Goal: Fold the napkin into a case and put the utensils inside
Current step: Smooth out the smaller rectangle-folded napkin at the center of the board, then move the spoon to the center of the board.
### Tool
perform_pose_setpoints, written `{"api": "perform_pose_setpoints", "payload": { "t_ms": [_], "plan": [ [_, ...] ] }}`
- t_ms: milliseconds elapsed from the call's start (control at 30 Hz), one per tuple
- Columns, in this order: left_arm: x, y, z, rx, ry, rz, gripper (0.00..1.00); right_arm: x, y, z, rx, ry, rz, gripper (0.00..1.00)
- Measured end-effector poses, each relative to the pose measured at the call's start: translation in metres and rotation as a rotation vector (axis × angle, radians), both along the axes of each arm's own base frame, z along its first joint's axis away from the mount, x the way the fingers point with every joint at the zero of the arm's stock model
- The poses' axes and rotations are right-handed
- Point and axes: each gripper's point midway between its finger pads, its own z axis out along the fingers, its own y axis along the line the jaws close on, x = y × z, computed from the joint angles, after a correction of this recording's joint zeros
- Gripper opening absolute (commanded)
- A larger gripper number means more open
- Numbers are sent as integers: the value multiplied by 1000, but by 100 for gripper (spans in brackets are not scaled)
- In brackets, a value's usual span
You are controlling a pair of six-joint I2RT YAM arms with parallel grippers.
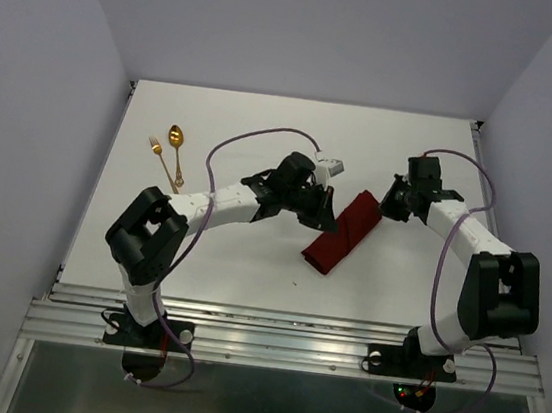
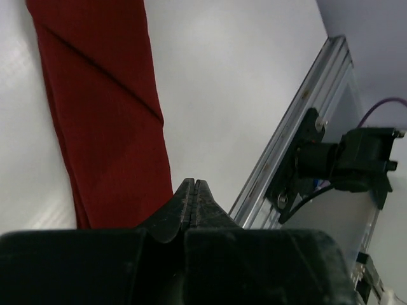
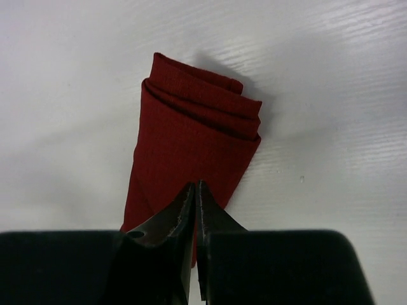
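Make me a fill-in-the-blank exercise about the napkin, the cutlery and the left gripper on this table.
1. The folded napkin is dark ___.
2. The spoon and fork are both ___ in colour.
3. In the top view, both lie to the ___ of the napkin.
4. The left gripper has its jaws ___, with nothing between them.

Missing words: red; gold; left; shut.

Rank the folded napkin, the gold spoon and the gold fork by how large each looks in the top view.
1. folded napkin, clearly the largest.
2 and 3. spoon and fork: both small and about equally long, too close to rank.
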Motion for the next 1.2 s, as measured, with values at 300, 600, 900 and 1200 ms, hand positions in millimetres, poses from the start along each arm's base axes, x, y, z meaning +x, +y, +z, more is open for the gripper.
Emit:
{"api": "perform_pose_setpoints", "payload": {
  "t_ms": [300, 600, 900, 1200],
  "plan": [
    [-33, 8, -105, 191, 163, -58, 0, 22, -5, -57, -36, 106, -66, 8],
    [-9, 11, -115, 245, 131, -54, 0, 39, -16, -63, -71, 90, -164, 14],
    [44, 45, -80, 260, 51, 14, 34, 78, -13, -5, -45, -36, -181, 76],
    [144, 204, 10, 271, -69, 511, 72, 51, -11, 89, 15, -249, -151, 90]
  ]
}}
